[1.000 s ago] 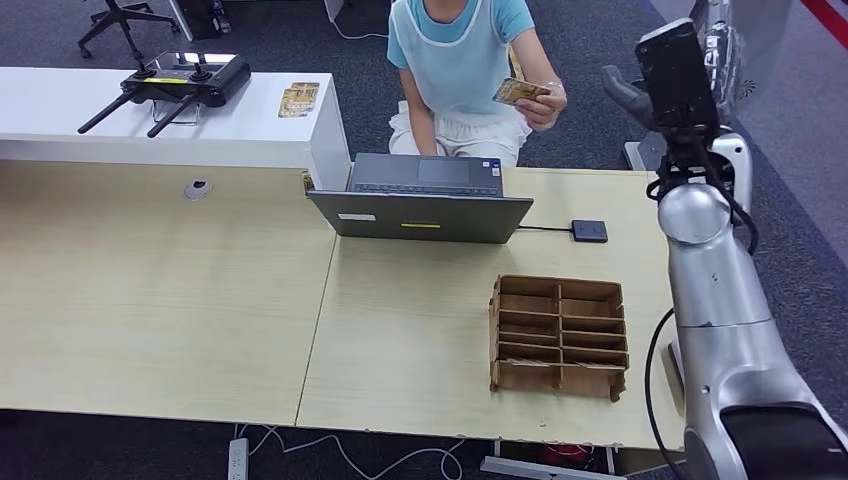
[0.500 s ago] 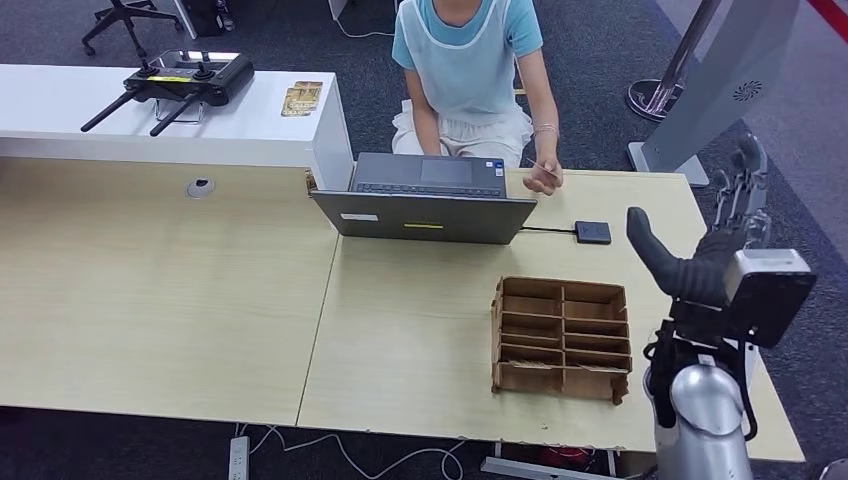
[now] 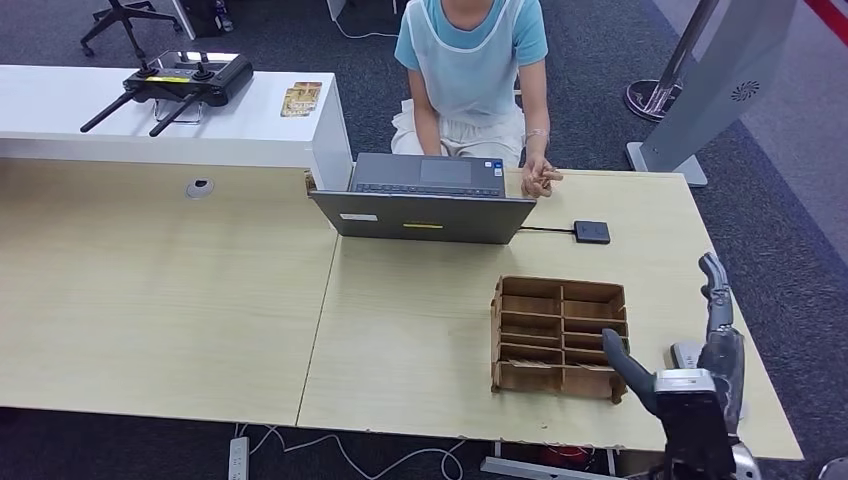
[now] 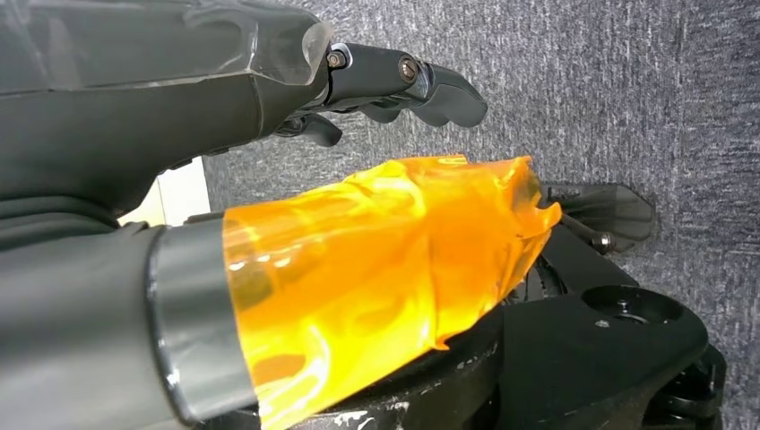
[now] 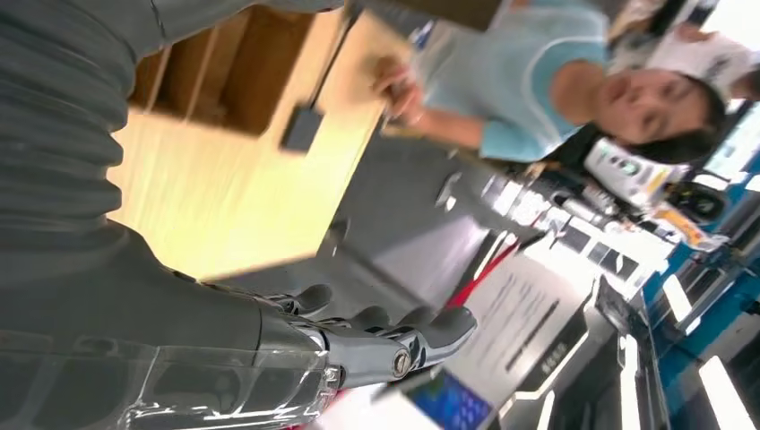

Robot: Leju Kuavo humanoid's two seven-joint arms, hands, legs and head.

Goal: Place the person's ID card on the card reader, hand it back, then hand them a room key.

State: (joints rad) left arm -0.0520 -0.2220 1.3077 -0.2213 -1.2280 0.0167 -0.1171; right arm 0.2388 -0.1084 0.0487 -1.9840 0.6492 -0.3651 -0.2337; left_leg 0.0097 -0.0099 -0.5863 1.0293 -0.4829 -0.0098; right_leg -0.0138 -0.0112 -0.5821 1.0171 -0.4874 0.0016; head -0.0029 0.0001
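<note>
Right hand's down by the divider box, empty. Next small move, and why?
Probably lower the right hand toward the near right of the desk, away from the person. It hangs open and empty beside the cardboard box, the card reader is bare, and the person's hand rests at the far desk edge by the laptop.

The left hand [image 4: 296,179], thumb wrapped in orange film [image 4: 376,260], hangs above grey carpet [image 4: 618,98].

Even overhead light is washing the desk [image 3: 170,300] softly; the right wrist view is smearing with blur, windows glaring.
</note>
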